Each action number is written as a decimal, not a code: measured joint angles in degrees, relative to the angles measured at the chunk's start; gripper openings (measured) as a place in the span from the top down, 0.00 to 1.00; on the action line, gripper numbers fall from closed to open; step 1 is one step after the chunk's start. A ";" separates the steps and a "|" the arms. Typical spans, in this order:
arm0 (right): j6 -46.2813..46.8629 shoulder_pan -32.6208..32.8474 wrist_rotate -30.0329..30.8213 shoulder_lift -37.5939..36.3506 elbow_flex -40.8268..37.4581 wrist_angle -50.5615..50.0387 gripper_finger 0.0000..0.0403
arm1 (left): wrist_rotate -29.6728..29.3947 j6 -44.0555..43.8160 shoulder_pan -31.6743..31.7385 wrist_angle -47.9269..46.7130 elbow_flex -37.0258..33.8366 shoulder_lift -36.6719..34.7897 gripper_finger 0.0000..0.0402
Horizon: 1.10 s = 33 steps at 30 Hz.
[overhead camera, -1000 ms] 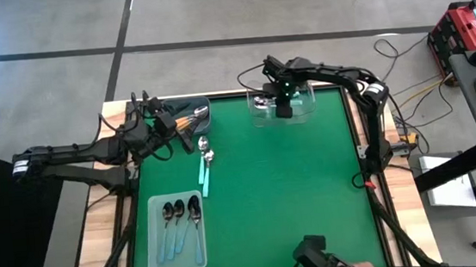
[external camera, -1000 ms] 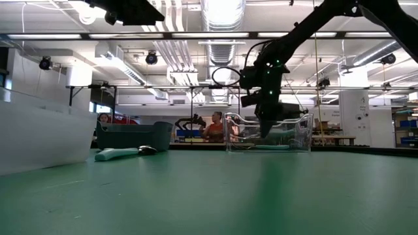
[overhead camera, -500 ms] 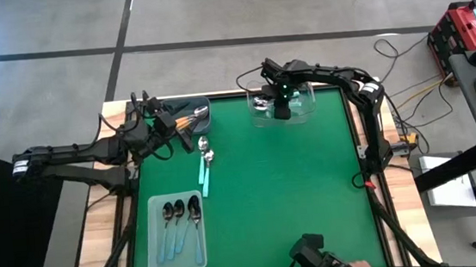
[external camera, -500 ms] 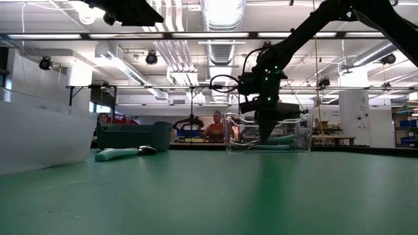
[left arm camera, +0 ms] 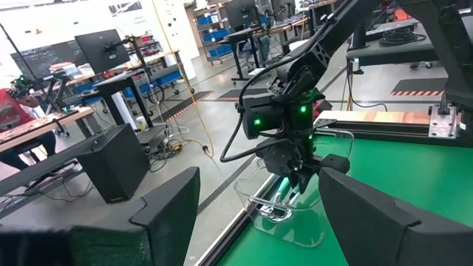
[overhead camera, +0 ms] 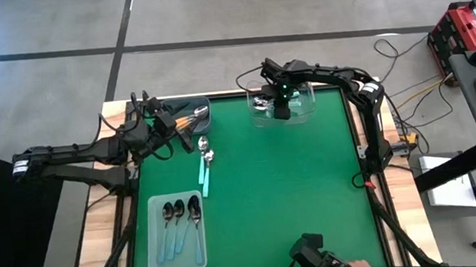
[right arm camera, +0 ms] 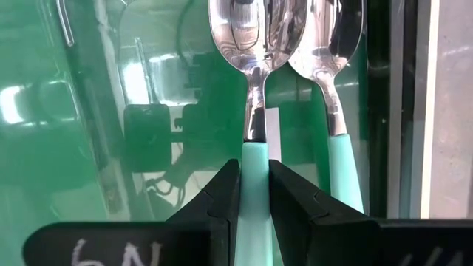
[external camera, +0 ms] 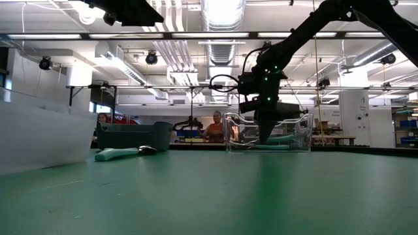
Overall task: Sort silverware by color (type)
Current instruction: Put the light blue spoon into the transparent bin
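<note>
My right gripper [overhead camera: 280, 105] reaches down into a clear container [overhead camera: 256, 119] at the table's far edge and is shut on a teal-handled spoon [right arm camera: 256, 44]. A second teal-handled spoon [right arm camera: 334, 66] lies in the container beside it. My left gripper [overhead camera: 183, 135] is open and empty beside a dark bin [overhead camera: 189, 110] that holds orange-handled spoons. Two teal-handled spoons [overhead camera: 206, 164] lie flat on the green mat. Four dark-bowled spoons with light-blue handles [overhead camera: 181, 218] lie in a pale blue tray [overhead camera: 155, 257]. My right gripper pinches the teal handle [right arm camera: 254, 159] between its two fingers, close to where it joins the silver neck. The fingers lie along the spoon, and the bowl [right arm camera: 256, 29] reaches out ahead of them inside the container. I cannot tell whether the bowl rests on the container floor.
The green mat [overhead camera: 295, 198] is bare on its right and near side. The dark bin [external camera: 134, 137] and the clear container [external camera: 297, 134] stand along the far edge. People and workbenches show in the room beyond the table.
My right gripper has gone a little toward the table's left edge inside the clear container, still shut on the teal-handled spoon, and has kept still for the last half second.
</note>
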 joint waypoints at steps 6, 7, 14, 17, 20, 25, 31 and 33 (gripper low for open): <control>-0.09 0.00 0.00 0.00 0.00 0.22 0.88 | 0.01 0.00 0.00 0.00 0.00 0.00 0.36; -0.09 0.00 0.00 0.00 0.00 0.22 0.88 | 0.00 0.00 0.00 0.00 0.00 0.00 0.36; -0.09 0.00 0.00 0.00 0.00 0.26 0.88 | 0.01 0.00 0.00 0.00 0.00 0.00 0.36; -0.09 0.00 0.00 0.00 0.00 0.31 0.88 | 0.01 0.00 0.00 0.00 0.00 0.00 0.36; -0.09 0.00 0.00 0.00 0.00 0.35 0.88 | 0.01 0.00 0.00 0.00 0.00 0.00 0.36; -0.04 0.00 0.33 0.00 0.00 0.24 0.88 | 0.01 0.00 0.00 -0.15 0.00 0.00 0.36; 0.81 0.00 0.43 0.00 0.00 0.08 0.88 | 0.01 0.02 0.00 -0.35 0.00 0.00 0.36; 1.57 0.00 0.44 0.00 0.00 -0.08 0.88 | 0.01 0.10 0.00 -0.38 0.00 0.00 0.36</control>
